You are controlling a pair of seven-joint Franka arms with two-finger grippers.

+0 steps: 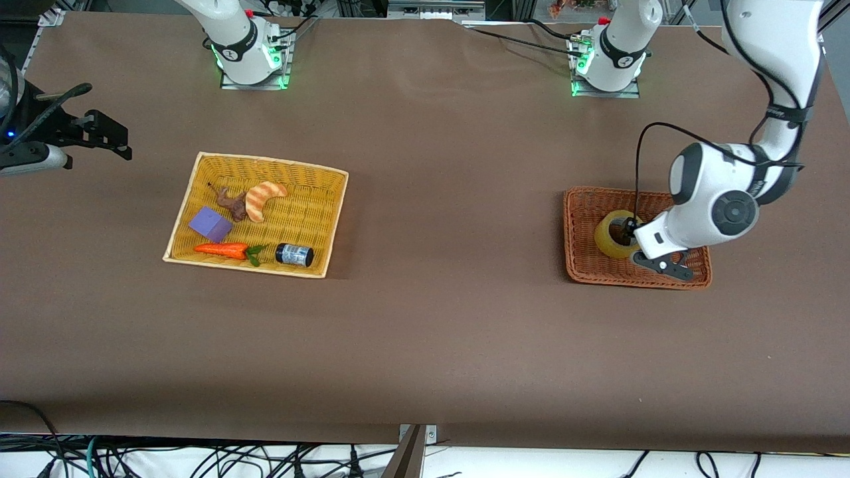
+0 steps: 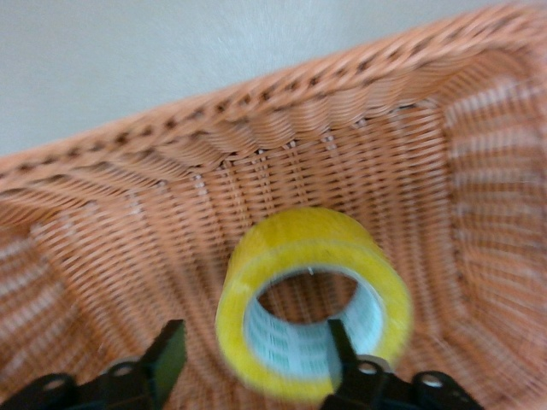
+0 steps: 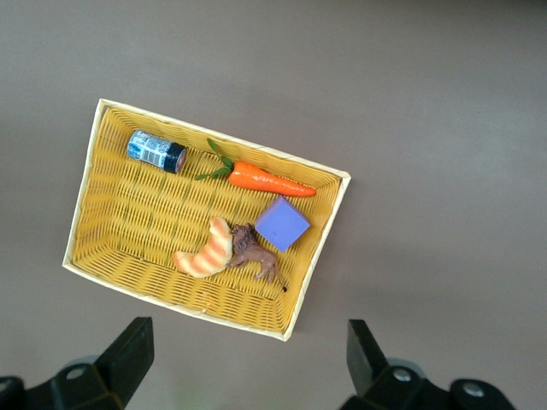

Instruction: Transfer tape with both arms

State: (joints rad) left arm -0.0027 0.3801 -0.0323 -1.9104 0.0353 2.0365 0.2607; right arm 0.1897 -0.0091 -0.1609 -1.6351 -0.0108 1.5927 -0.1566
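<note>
The left gripper's [image 2: 256, 359] black fingers [image 2: 164, 359] are spreading wide around the ring-shaped roll of translucent yellowish tape [image 2: 312, 299], one finger threading its hole, no longer pinching. The tape is lying flat in the reddish-brown wicker tray [image 1: 584, 265] near the desk's [image 1: 425, 345] edge at the left arm's end, its hole axis upright and facing the wrist, probably so a finger can slip through the wall. The right gripper [image 3: 248, 363] is waiting, fingers wide apart and holding nothing, over the desk's edge beside the yellow woven basket [image 1: 332, 219] of toys.
</note>
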